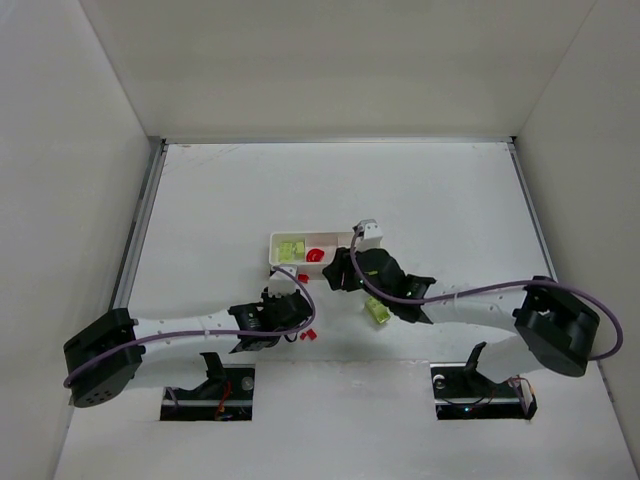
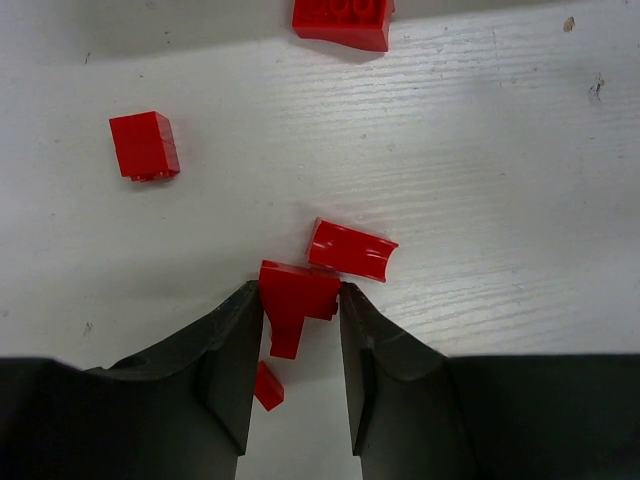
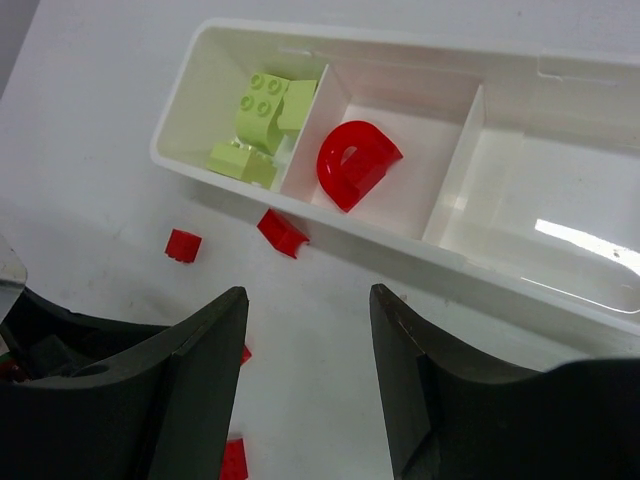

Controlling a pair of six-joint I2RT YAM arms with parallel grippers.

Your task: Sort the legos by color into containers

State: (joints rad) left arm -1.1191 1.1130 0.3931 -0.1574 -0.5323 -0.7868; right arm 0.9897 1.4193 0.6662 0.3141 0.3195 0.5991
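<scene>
The tray (image 3: 250, 45) is white, holding yellow-green legos (image 3: 262, 110) and one red arched brick (image 3: 355, 165). Loose bricks (image 2: 144, 145) on the white table (image 2: 500, 150) are mostly red.

Left claw (image 2: 300, 292) clamped narrow; right claw (image 3: 308, 295) part open

Left gripper (image 2: 300, 290), dark fingers rising from bottom of frame, tips touching both sides of an angular bright red plastic brick (image 2: 296, 300) at centre; tiny red plastic chip (image 2: 268, 386) on the surface lower down between the fingers. Curved red plastic piece (image 2: 352, 250) just up-right of the gripped brick, nearly touching it. Small red plastic cube (image 2: 144, 145) upper left, red studded plastic brick (image 2: 342, 22) cut by the top edge, all on the white wood-grained table surface (image 2: 500, 180).
</scene>
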